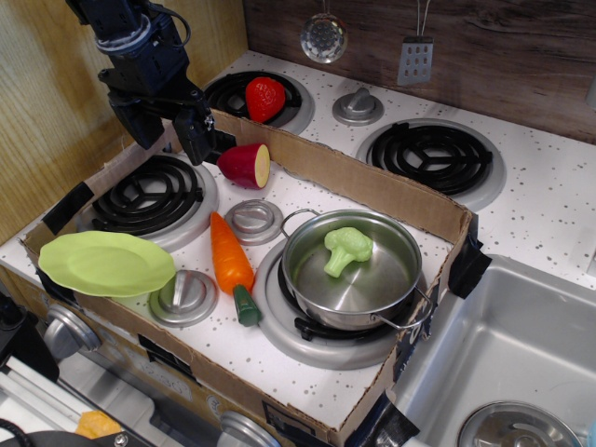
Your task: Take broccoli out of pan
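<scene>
1. Viewing from observation.image, the only view: the broccoli [346, 249] lies inside the pan [307, 279], head toward the far rim, stalk sloping toward the middle of the bare steel floor.
2. The pan sits on the front right burner [279, 335], inside a low cardboard wall [372, 191] that fences this part of the table [559, 196], probably to keep props from straying.
3. The hand [168, 130] hangs well apart from the pan, above the far-left burner [149, 196], fingers spread and grasping nothing.
4. Beside the pan: a carrot [230, 264]; further left, a lime plate [104, 264]; near the hand, a halved red vegetable [246, 165].
5. Hidden or unclear: the arm is cut off at the top edge; the fingertips are dark and hard to separate.
</scene>
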Controlling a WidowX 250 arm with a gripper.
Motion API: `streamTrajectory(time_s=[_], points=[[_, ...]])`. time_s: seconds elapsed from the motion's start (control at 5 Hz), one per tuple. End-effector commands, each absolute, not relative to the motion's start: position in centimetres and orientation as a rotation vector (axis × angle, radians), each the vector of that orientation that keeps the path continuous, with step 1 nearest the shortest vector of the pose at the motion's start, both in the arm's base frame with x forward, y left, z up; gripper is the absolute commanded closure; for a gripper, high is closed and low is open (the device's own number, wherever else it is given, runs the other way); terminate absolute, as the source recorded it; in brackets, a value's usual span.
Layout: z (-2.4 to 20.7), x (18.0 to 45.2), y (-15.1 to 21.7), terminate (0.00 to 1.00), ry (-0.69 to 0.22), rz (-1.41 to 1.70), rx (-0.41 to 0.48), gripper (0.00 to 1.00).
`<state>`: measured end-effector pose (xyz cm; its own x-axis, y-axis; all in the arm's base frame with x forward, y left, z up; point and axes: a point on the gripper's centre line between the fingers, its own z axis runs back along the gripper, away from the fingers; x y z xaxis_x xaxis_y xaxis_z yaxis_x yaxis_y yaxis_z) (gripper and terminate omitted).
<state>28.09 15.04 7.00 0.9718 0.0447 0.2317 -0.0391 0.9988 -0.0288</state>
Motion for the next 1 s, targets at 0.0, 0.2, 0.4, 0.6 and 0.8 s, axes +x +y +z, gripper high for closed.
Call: streamTrajectory(time_s=[0.0,0.2,0.4,0.6,0.8], points=[[7.0,28.1,15.0,0.00,-0.234,0.042,-0.024,0.00],[9.2,27.4,13.7,0.00,-0.244,0.044,0.048,0.00],[11.2,26.8,11.2,0.00,-0.241,0.099,0.075,0.00],[12.1,26.2,7.4,0.00,-0.218,0.156,0.083,0.00],[11.4,26.2,3.5,0.00,-0.150,0.246,0.030,0.00]])
